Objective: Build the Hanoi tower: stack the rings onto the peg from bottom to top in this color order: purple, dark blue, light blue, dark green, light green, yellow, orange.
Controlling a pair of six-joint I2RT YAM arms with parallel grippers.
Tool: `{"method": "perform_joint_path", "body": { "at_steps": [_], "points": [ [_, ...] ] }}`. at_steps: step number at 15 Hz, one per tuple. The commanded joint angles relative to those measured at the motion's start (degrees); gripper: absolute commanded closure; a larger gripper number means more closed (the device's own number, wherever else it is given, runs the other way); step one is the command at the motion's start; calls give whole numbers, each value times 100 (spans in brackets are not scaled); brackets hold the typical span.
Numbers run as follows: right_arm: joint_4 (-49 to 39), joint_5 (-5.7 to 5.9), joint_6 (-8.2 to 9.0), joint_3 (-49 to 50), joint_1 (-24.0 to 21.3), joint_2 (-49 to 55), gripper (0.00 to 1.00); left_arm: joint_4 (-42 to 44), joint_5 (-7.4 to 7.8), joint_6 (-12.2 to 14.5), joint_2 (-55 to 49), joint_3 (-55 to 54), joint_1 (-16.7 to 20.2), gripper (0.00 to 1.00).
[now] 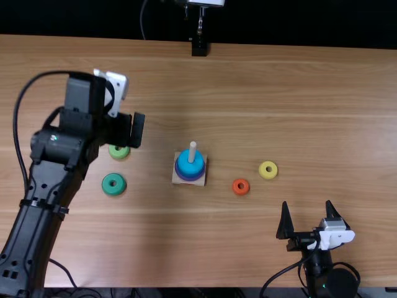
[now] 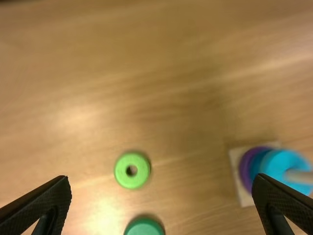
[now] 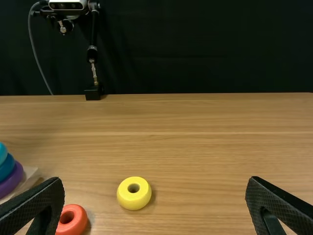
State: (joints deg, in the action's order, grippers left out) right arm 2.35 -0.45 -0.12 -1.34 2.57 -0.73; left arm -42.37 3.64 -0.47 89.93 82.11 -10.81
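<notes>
The tower is partly made, and it looks like the dark green ring [image 1: 113, 184] should go on next. One peg [image 1: 193, 149] stands on one wooden base [image 2: 236, 169], off to the right of the left gripper [image 2: 163, 180]. Three rings are on it: purple [image 3: 12, 181] at the bottom, dark blue [image 3: 6, 167] next, and light blue [image 1: 188, 164] on top. The left gripper has its two fingers spread wide, with nothing in them. The light green ring [image 1: 119, 151] lies below it, and the dark green one is close by, back toward its own arm's base. So I think that gripper should go back over the dark green ring, drop down around it, squeeze, and carry it to the peg. It could bump the light green one. The right gripper [image 1: 307, 203] is spread wide and empty too. The yellow ring [image 1: 268, 170] is ahead of it, and the orange ring [image 1: 240, 187] is ahead and more to its left. That makes seven rings: three on, four loose.
</notes>
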Motion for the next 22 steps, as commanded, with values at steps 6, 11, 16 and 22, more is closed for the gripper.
{"method": "perform_joint_path", "body": {
  "at_steps": [6, 11, 16, 22],
  "points": [
    [-18, -8, -30, 55, -55, 73, 0, 387, -132, 68, -591, -2137, 263, 0],
    [-18, -8, -30, 55, -55, 73, 0, 851, -164, 237, -503, -2638, 255, 0],
    [-28, -8, -30, 55, -55, 73, 0, 894, -153, 585, 60, -2717, 237, 0],
    [-18, -8, -30, 55, -55, 73, 0, 883, -153, 585, 710, -2682, 211, 0]
  ]
}}
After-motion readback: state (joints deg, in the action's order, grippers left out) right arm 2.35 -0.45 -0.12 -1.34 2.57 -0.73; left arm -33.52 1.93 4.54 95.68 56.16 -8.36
